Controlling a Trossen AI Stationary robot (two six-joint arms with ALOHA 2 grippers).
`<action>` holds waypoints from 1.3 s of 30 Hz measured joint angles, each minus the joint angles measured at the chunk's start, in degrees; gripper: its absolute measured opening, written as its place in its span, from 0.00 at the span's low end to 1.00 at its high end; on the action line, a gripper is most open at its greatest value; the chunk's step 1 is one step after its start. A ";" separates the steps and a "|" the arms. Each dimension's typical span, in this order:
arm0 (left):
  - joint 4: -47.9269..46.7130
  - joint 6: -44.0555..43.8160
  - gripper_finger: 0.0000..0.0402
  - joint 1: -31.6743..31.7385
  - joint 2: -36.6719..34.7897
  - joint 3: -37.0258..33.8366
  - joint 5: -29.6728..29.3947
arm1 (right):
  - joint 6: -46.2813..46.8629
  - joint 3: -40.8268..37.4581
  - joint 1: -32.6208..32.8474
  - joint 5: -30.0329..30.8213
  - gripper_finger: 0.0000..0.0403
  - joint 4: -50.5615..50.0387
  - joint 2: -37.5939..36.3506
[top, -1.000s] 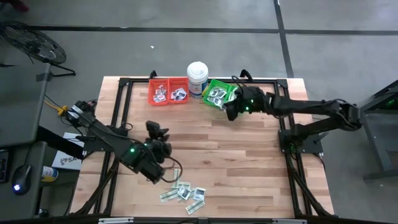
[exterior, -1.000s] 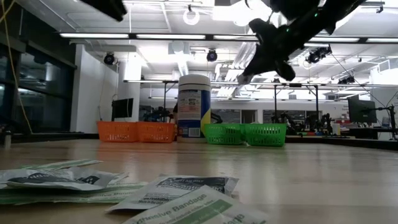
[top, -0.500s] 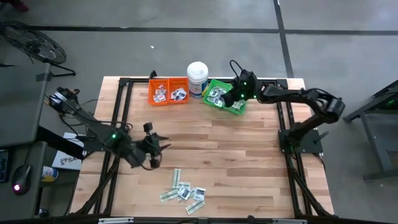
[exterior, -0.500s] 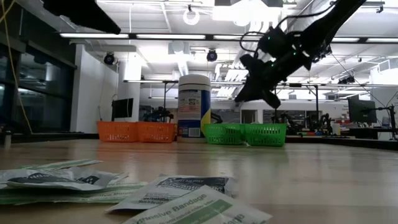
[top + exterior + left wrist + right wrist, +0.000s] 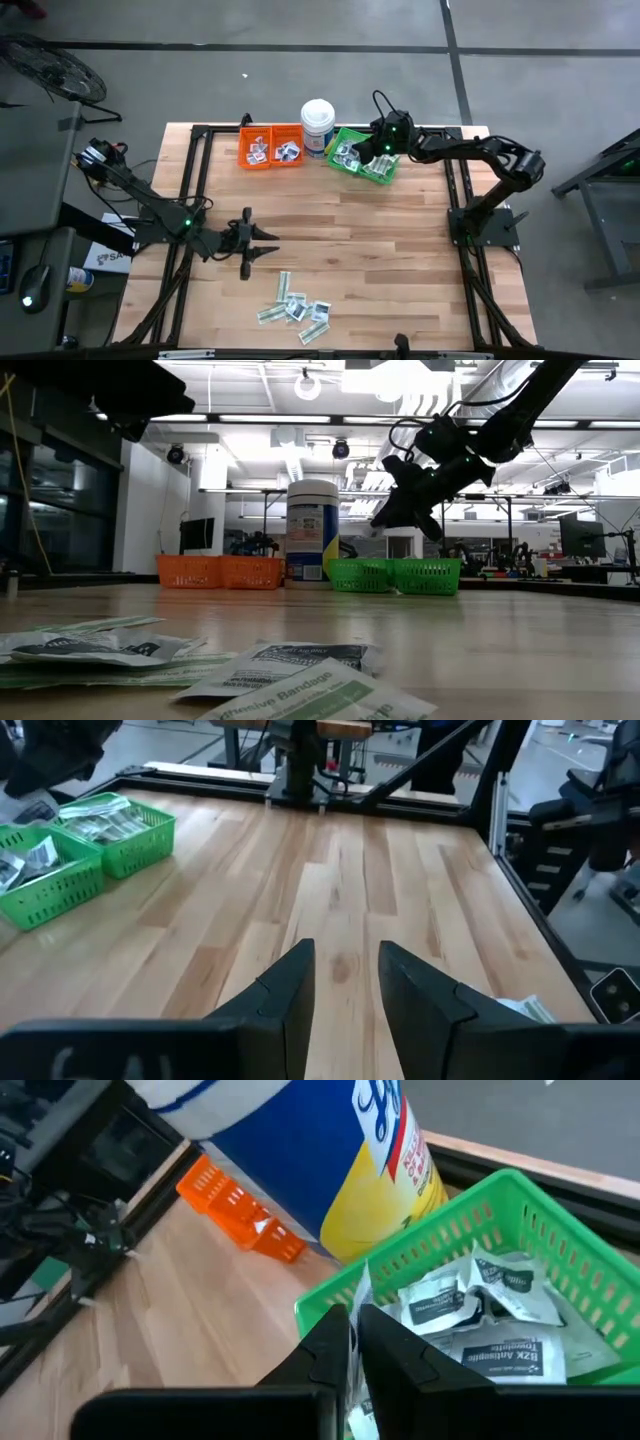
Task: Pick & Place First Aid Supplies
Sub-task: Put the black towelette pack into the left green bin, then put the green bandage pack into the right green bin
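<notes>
Seen from above, the left claw [image 5: 262, 243] hangs over bare wood on the worktop [image 5: 400, 260], behind a loose heap of first aid supplies [image 5: 295, 309] near the front edge. The right claw [image 5: 366, 152] is over the green bin [image 5: 362, 156], which holds packets. At the back edge stand the orange bin [image 5: 270, 146] and, between the two bins, the white tub [image 5: 318, 122].
</notes>
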 joint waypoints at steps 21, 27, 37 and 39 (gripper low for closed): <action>-10.35 0.04 0.27 -0.01 0.88 0.00 18.08 | -10.67 -0.02 0.89 -0.37 0.37 -10.97 -16.82; -11.77 4.14 0.27 0.00 6.31 0.07 24.70 | -14.03 -0.01 4.43 -0.12 0.38 -21.50 -27.55; -12.74 11.78 0.41 0.02 18.78 7.18 24.42 | -14.72 0.00 14.29 8.56 0.38 -35.83 -38.26; -14.39 12.02 0.48 0.02 21.23 9.32 24.53 | -13.53 -0.02 15.87 10.67 0.38 -37.63 -38.93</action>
